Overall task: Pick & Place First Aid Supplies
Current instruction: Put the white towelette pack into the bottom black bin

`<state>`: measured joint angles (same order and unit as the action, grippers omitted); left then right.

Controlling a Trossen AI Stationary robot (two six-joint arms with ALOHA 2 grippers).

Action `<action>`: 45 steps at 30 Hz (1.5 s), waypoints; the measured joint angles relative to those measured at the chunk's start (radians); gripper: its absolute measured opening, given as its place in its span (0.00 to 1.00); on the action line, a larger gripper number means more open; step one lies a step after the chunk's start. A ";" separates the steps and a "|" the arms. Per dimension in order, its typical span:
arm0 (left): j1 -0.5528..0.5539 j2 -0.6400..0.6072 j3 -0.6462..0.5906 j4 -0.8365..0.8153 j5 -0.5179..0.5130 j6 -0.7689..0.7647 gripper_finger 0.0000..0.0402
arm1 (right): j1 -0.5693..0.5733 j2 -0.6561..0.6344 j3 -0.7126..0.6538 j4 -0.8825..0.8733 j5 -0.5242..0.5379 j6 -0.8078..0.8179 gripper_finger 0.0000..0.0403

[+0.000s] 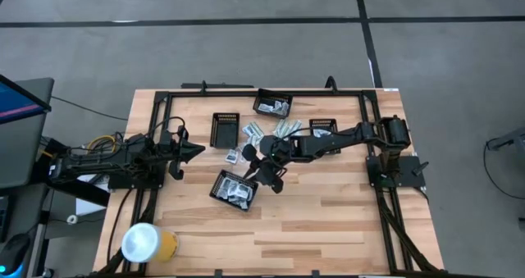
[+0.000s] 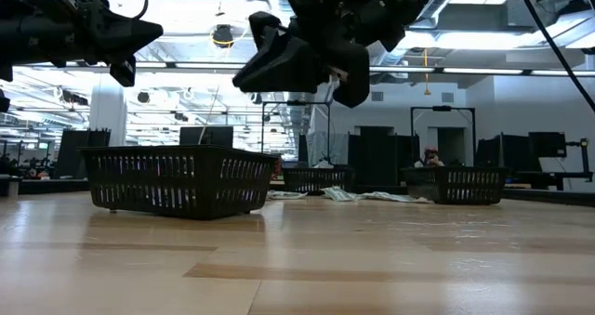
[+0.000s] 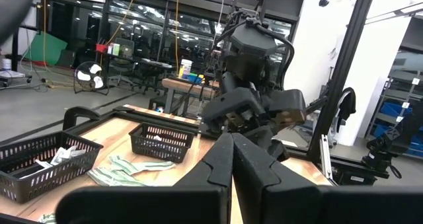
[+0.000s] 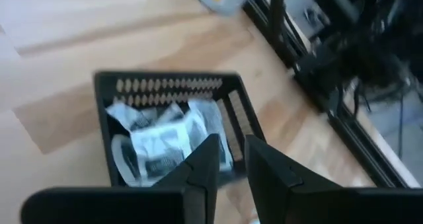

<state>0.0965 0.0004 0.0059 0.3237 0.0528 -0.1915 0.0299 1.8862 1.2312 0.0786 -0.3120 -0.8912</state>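
Our left gripper waits pinched shut and empty at the table's left side. Next comes the near tray, already holding several white sachets (so part of the job looks done). Our right gripper hovers just over that tray's edge, fingers slightly parted with nothing visible between them. Farther right, loose packets and pale strips lie on the table between the back trays, waiting to be sorted.

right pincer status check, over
Right pincer slightly open, nothing seen held, above tray of packets. Left pincer shut, waiting at table's left. Nothing in the way.
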 joint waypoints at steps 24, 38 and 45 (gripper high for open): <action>0.000 0.002 0.000 0.000 0.000 0.000 0.02 | -0.174 -0.327 -0.103 -0.442 0.390 0.577 0.12; 0.000 0.015 0.000 0.004 0.000 0.124 0.02 | -0.142 -0.563 -0.422 -0.219 0.392 0.915 0.03; 0.000 0.015 0.000 0.010 0.000 0.131 0.02 | -0.089 -0.653 -0.430 -0.208 0.397 1.016 0.02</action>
<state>0.0967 0.0158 0.0059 0.3336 0.0528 -0.0608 -0.0595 1.2336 0.8017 -0.1291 0.0852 0.1248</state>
